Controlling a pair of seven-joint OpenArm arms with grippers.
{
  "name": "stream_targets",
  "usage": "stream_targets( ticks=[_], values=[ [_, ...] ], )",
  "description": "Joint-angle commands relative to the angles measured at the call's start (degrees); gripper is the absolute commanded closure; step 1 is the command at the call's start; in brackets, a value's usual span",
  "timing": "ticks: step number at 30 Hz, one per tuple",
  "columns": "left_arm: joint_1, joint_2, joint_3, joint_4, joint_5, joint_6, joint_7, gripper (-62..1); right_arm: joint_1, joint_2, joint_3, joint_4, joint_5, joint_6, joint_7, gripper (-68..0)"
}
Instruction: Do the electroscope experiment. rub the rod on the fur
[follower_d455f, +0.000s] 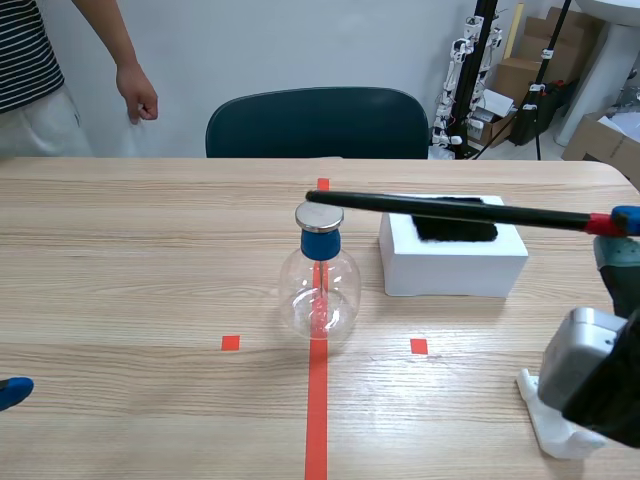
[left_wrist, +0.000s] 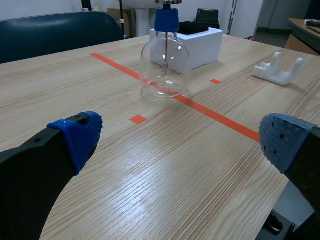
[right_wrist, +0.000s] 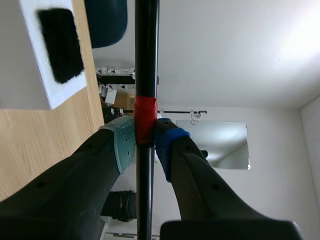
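Right gripper (right_wrist: 145, 142) is clamped on the black rod (follower_d455f: 450, 208) at its red band. The rod runs over the fur (follower_d455f: 455, 228) on the white block (follower_d455f: 450, 270) just beside the electroscope flask (follower_d455f: 320, 290) — its tip is over the flask's cap. Left gripper (left_wrist: 182, 137) gapes wide, well short of the flask.
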Motion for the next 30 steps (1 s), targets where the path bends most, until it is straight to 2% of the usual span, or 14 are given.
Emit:
stream_targets(
  ticks=[1, 4, 11, 14, 20, 22, 25, 30],
  values=[
    [-0.15, -0.2, -0.31, 0.42, -0.59, -0.11, -0.83, -62.3, -2.67, 0.66, -0.07, 0.66, -1.29, -0.72, 0.61, 0.0],
    [-0.15, -0.2, -0.31, 0.42, -0.57, -0.11, -0.83, -62.3, -6.71, 0.66, -0.15, 0.66, -3.28, -0.83, 1.86, 0.0],
    [-0.15, -0.2, -0.31, 0.42, -0.57, -0.11, -0.83, -62.3, -13.73, 0.68, -0.15, 0.76, -3.39, -0.85, 5.09, 0.0],
    [-0.15, -0.2, -0.31, 0.42, -0.57, -0.11, -0.83, -62.3, -15.26, 0.68, -0.15, 1.46, -0.55, -0.85, 6.51, 0.0],
    [-0.15, -0.2, -0.31, 0.42, -0.57, -0.11, -0.83, -62.3, -17.09, 0.68, -0.15, 3.39, 9.07, -0.68, 11.69, 0.0],
    [-0.15, -0.2, -0.31, 0.42, -0.57, -0.11, -0.83, -62.3, -17.07, 0.68, -0.15, 3.43, 11.32, 0.46, 13.07, 0.0],
    [-0.15, -0.2, -0.31, 0.42, -0.57, -0.11, -0.83, -62.3, -17.07, 0.68, -0.15, 3.43, 12.52, 2.27, 13.42, 0.0],
    [-0.15, -0.2, -0.31, 0.42, -0.57, -0.11, -0.83, -62.3, -17.07, 0.68, -0.15, 3.43, 12.5, 2.91, 13.44, 0.0]
  ],
)
